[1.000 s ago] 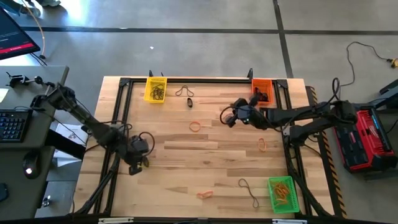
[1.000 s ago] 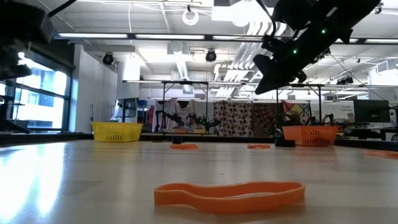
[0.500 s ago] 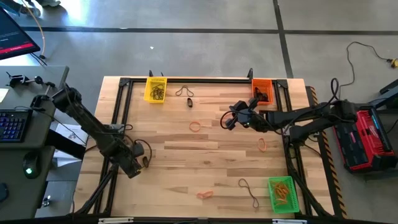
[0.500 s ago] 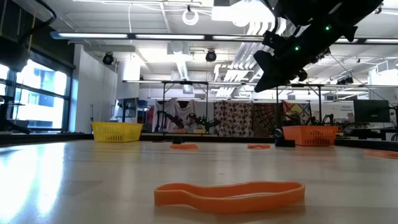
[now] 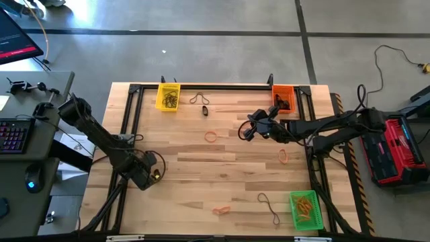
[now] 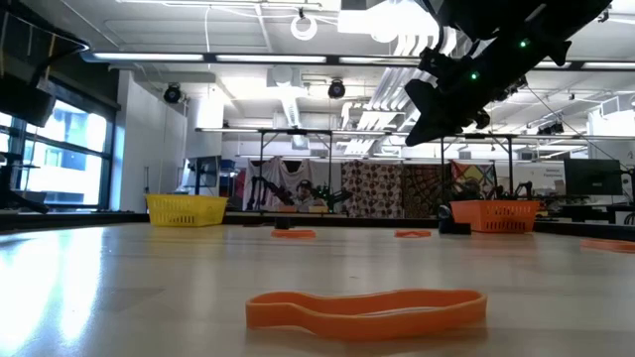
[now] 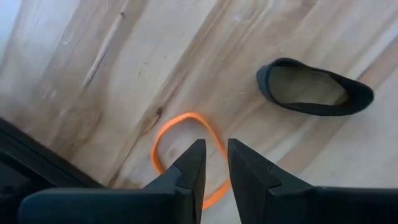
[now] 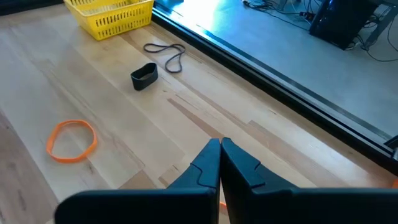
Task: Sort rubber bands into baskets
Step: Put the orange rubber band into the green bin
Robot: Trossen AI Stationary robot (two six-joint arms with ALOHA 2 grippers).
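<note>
While my left arm folds low over the near-left part of the wooden table point(image 5: 201, 168), its left gripper point(image 7: 214, 163) points down at the planks with the fingers parted by a narrow gap, holding nothing. Just past those dark, wedge-shaped fingertips lies a thin orange rubber band point(image 7: 180, 146), a floppy loop flat on the grain, and farther off a wider black band point(image 7: 314, 87) stands on its edge as a flattened oval.

I see my right arm stretched across from the right side, its right gripper point(image 5: 246, 129) hanging above the middle of the table, fingers pressed together and empty. From its wrist camera I make out another orange band point(image 8: 71, 140), a short black band point(image 8: 144, 76) and a thin dark loop point(image 8: 169, 55) near the yellow basket point(image 5: 168, 96).

That yellow mesh basket sits at the far left, the orange basket point(image 5: 283, 98) at the far right, and the green basket point(image 5: 304, 210) at the near right. More loose bands lie scattered on the pale wood between them.
</note>
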